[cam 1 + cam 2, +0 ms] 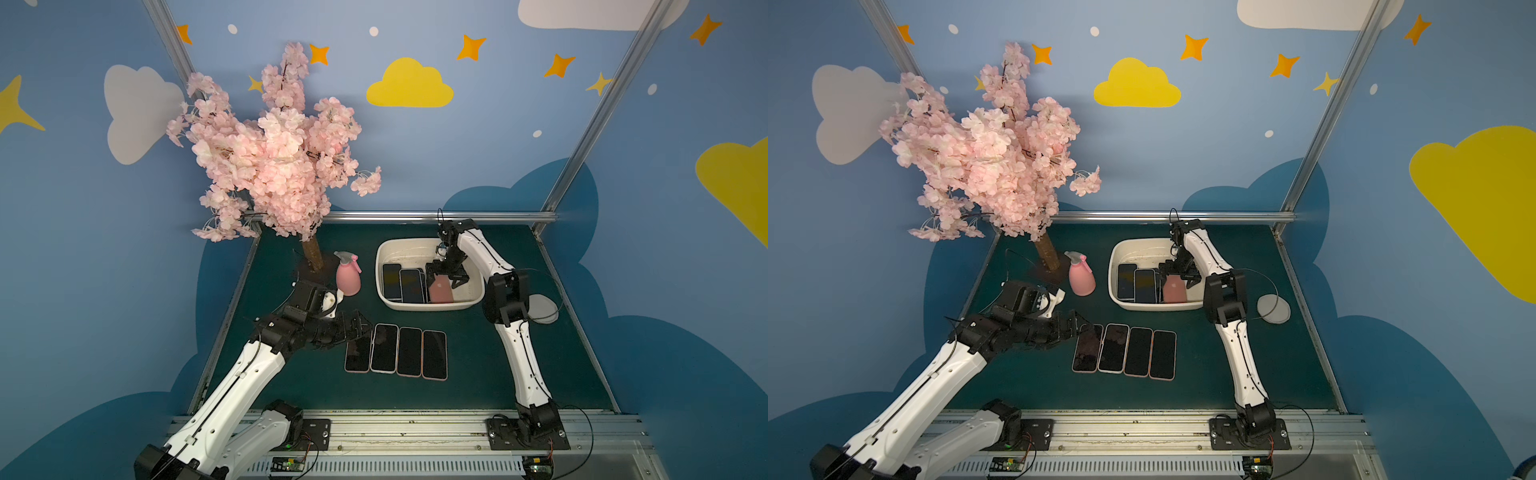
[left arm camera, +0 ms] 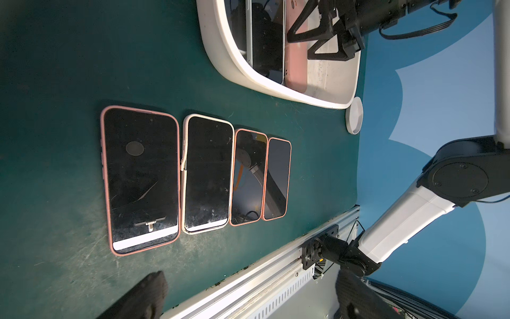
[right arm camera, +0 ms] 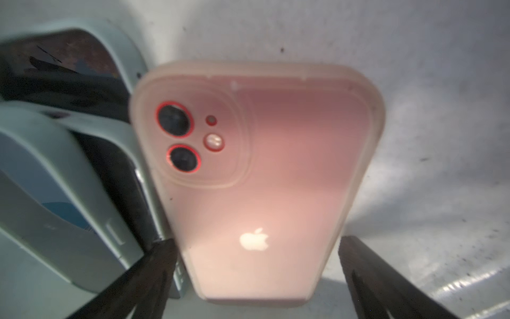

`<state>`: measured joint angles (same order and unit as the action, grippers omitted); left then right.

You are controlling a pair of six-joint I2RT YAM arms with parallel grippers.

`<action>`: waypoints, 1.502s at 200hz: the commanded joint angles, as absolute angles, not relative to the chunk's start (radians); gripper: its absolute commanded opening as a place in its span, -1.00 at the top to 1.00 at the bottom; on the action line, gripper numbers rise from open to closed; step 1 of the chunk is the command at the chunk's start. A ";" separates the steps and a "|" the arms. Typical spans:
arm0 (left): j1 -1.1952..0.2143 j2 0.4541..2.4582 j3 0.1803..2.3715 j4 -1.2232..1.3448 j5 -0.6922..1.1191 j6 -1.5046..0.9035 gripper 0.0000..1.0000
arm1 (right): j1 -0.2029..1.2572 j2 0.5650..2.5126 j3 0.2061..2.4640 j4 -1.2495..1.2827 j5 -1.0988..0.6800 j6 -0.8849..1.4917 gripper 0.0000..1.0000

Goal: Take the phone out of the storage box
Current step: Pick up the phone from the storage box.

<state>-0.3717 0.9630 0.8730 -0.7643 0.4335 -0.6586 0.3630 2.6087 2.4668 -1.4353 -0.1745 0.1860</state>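
Cream storage box with pink-backed phone inside

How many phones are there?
8. Four phones lie in a row on the table. Four are in the storage box: three dark phones screen-up, a pink phone under the open right hand. Others may hide underneath.

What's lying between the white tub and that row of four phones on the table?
Nothing but bare green mat separates the storage box from the row of phones, seen in both top views.
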 commanded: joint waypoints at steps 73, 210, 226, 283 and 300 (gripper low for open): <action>-0.363 0.980 0.878 -0.768 0.440 -0.649 -0.99 | 0.364 2.687 2.484 -1.519 -0.146 0.139 -0.59; -0.362 1.028 0.891 -0.720 0.454 -0.673 -0.99 | 0.398 2.636 2.478 -1.451 -0.118 0.019 -0.97; -0.364 1.028 0.897 -0.737 0.453 -0.663 -0.99 | 0.412 2.654 2.485 -1.451 -0.090 0.007 -0.97; -0.357 1.029 0.909 -0.772 0.456 -0.632 -0.99 | 0.421 2.687 2.478 -1.469 0.194 0.089 -0.97; -0.354 1.037 0.915 -0.778 0.463 -0.621 -1.00 | 0.399 2.693 2.483 -1.484 0.203 0.110 -0.97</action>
